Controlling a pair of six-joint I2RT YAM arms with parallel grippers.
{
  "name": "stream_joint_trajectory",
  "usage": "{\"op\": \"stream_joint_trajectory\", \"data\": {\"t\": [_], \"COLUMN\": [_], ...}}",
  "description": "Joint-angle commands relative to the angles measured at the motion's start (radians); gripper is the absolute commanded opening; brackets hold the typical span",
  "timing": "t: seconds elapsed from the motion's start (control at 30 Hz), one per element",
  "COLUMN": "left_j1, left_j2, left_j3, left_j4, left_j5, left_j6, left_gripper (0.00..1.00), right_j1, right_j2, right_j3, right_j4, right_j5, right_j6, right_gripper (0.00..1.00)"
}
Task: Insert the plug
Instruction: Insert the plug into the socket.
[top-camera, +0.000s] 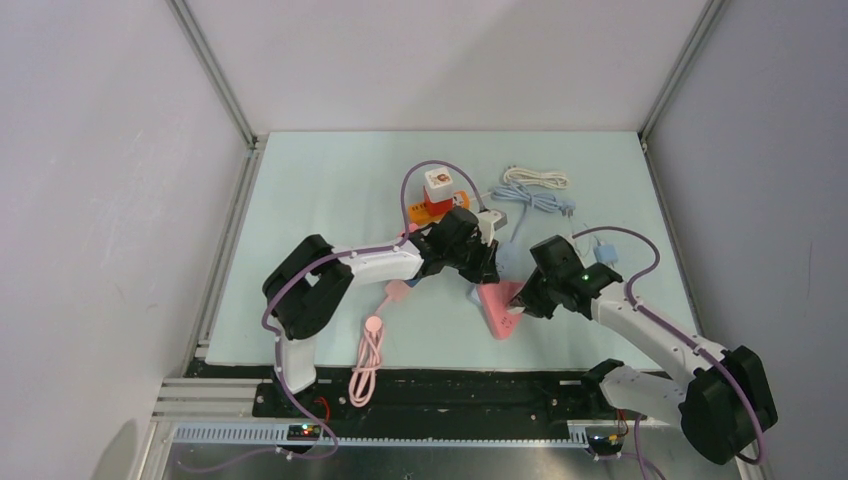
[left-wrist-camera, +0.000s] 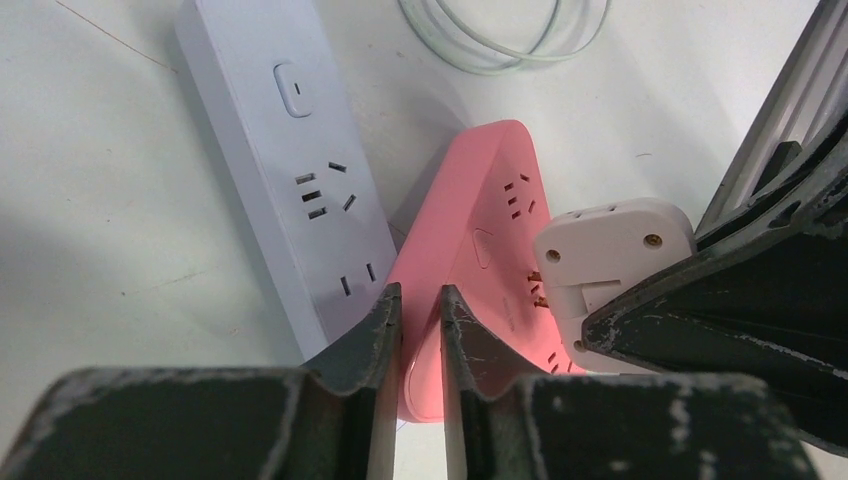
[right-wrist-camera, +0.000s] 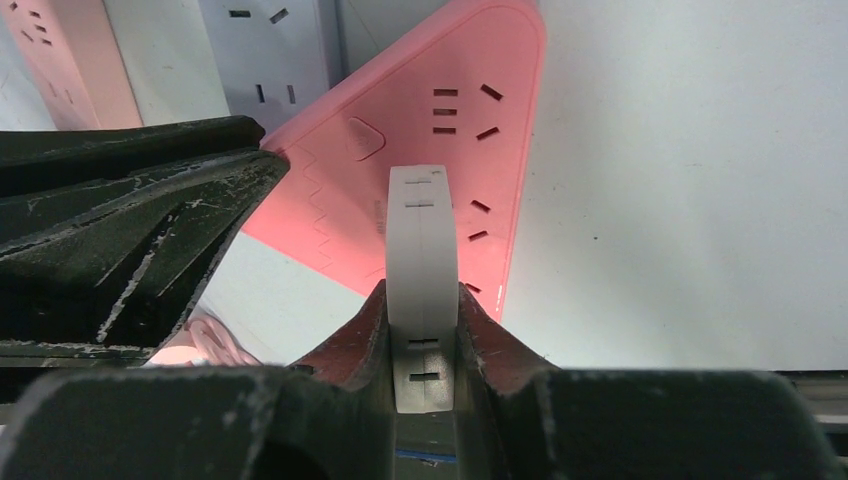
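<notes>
A white plug (right-wrist-camera: 422, 240) is clamped between the fingers of my right gripper (right-wrist-camera: 422, 290), which is shut on it. It is held over the pink power strip (right-wrist-camera: 400, 150), near the strip's lower sockets. From the left wrist the plug (left-wrist-camera: 610, 250) shows its metal prongs right at the face of the pink strip (left-wrist-camera: 480, 230); how deep they sit is hidden. My left gripper (left-wrist-camera: 420, 295) grips the strip's far end. Only a thin slit is left between its fingers, with the strip's edge in it. From above, the two grippers (top-camera: 480, 262) (top-camera: 522, 298) meet at the strip (top-camera: 500, 312).
A white power strip (left-wrist-camera: 310, 180) lies beside the pink one, touching it. Behind them are an orange, red and white socket cube (top-camera: 440, 190), a coiled white cable (top-camera: 535, 178) and a blue cable (top-camera: 530, 200). A pink cable (top-camera: 370, 350) trails off the mat's front edge.
</notes>
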Motion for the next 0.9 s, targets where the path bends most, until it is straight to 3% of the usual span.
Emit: {"op": "stream_joint_trajectory", "data": {"t": [0.0, 0.87], "left_j1": [-0.016, -0.023], "left_j2": [0.081, 0.082], "left_j3": [-0.047, -0.045], "left_j4": [-0.213, -0.219], "left_j5": [-0.056, -0.052], "left_j6": [0.047, 0.059], "left_gripper": [0.00, 0.00], "right_j1": [0.007, 0.011], "right_j2": [-0.015, 0.086], "right_j3": [-0.006, 0.000], "right_j4": [-0.128, -0.071], "right_j5": [0.034, 0.028], "right_j6": [-0.009, -0.034], "right_gripper": [0.00, 0.00]}}
